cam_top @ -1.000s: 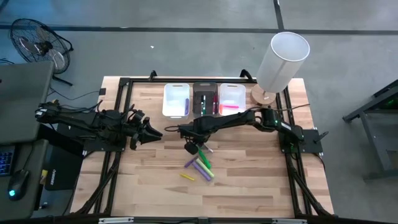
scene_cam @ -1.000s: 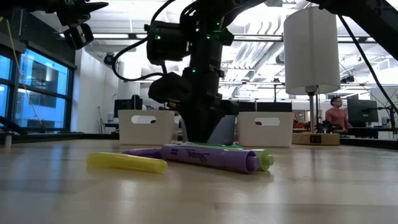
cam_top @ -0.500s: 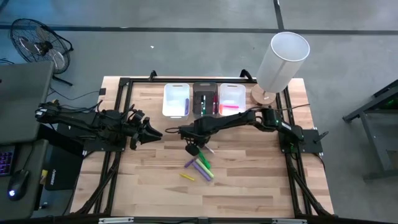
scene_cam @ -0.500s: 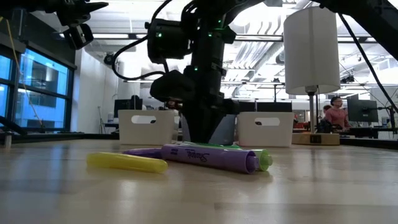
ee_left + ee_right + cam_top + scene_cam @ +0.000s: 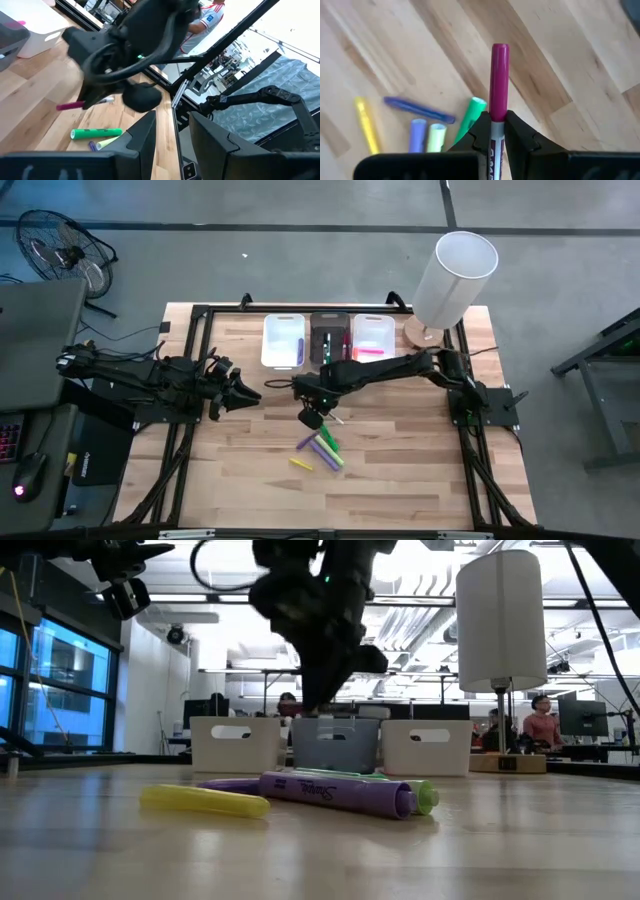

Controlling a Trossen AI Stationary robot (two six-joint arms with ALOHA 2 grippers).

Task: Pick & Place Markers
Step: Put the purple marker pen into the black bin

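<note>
Right hand (image 5: 494, 131) is clamped on a magenta marker (image 5: 499, 80), lifted above the table (image 5: 400, 470); some markers already lie in the three bins (image 5: 331, 340); five loose markers (image 5: 322, 448) remain on the wood; left hand (image 5: 243, 392) waits at the left side, fingers part-open, holding nothing.

Materials: wood, plastic, metal.
Table (image 5: 400, 480) is pale plank wood, matt with visible grain. Markers (image 5: 335, 790) are smooth, slightly glossy plastic. Bins (image 5: 236, 744) look like matt plastic. Frame (image 5: 190, 330) is black metal, matt.
</note>
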